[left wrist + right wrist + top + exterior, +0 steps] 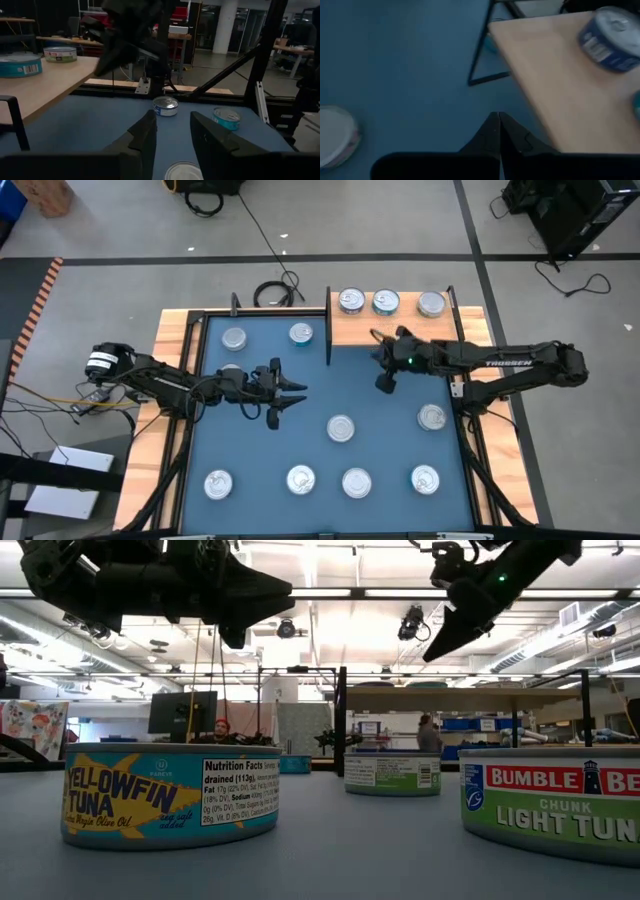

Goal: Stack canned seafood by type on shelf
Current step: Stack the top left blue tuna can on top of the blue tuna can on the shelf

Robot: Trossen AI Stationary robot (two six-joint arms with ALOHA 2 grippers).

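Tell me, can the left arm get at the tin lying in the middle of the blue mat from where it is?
Probably yes: the left gripper hangs open above the mat, empty, and the tin lies just beyond it with bare mat around and nothing between.

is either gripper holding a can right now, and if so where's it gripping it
Neither. The right gripper is shut on nothing beside the shelf; the left gripper hangs open and empty over the mat.
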